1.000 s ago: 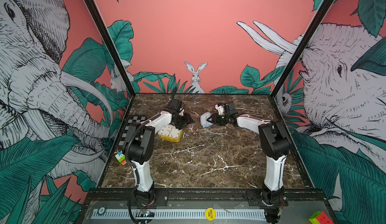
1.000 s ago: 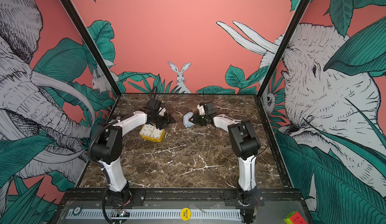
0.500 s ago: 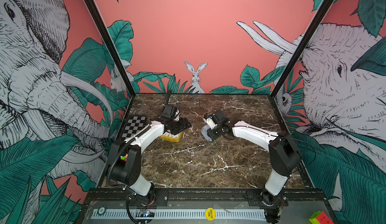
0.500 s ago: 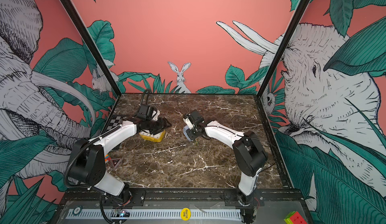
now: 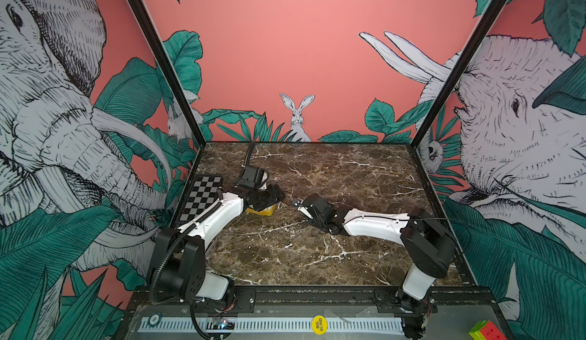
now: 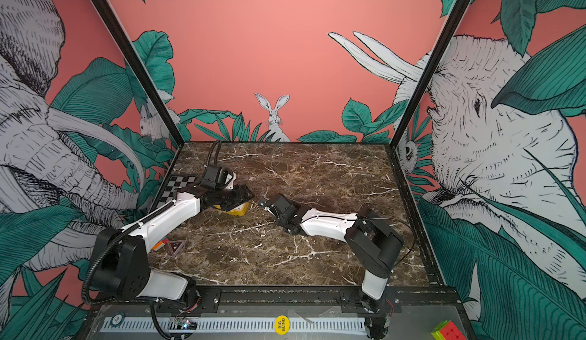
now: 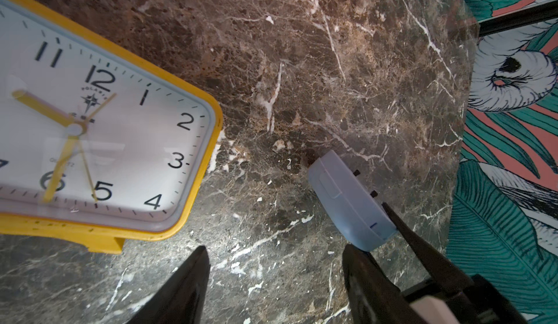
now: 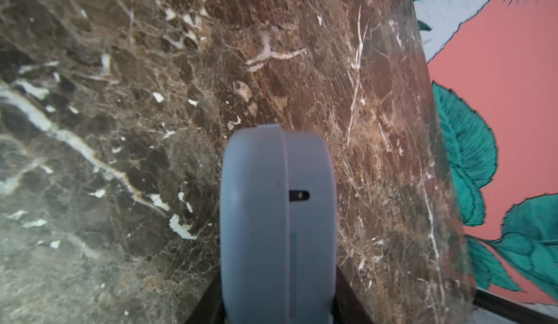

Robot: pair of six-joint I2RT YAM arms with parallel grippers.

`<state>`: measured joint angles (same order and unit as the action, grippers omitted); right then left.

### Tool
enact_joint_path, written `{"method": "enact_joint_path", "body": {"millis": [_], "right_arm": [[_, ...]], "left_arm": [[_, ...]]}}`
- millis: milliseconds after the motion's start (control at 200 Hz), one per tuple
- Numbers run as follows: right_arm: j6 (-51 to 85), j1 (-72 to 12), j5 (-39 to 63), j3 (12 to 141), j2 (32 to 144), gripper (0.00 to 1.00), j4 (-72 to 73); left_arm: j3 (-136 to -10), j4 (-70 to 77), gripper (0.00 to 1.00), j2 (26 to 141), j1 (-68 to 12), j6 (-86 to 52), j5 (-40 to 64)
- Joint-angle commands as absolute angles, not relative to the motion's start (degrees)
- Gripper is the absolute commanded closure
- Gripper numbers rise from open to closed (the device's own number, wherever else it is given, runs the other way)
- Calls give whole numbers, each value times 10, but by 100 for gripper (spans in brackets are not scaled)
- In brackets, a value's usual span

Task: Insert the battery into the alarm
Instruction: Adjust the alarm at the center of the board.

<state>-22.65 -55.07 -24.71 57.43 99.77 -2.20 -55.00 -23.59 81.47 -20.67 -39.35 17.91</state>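
Note:
A small blue-grey rounded alarm is clamped between the fingers of my right gripper, which is shut on it low over the marble near the table's middle. In the left wrist view the same alarm shows black pegs on one side. My left gripper is open with only bare marble between its fingers. It hangs just beside a yellow-framed clock lying face up, seen in both top views. The battery is out of view.
A checkerboard card lies along the left table edge. A small colour cube and a triangular piece sit near the left arm's base. Another cube rests outside the front rail. Walls enclose three sides.
Both arms have pulled back from the rear toward the front. The right gripper carried the blue-grey alarm forward. The left gripper shifted to sit over the yellow clock's edge.

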Motion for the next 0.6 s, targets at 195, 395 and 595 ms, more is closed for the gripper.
{"method": "enact_joint_path", "body": {"millis": [195,395,595], "right_arm": [[-367,-585,-241,490,990,64,172],[-404,-594,-218,462,998,50,225],[-366,-595,-190,459,977,15,191]], "left_arm": [[-527,-235,29,793,-200,-393,170],[-525,-236,29,800,-199,-392,177],[-519,-232,29,804,-199,-396,178]]}}
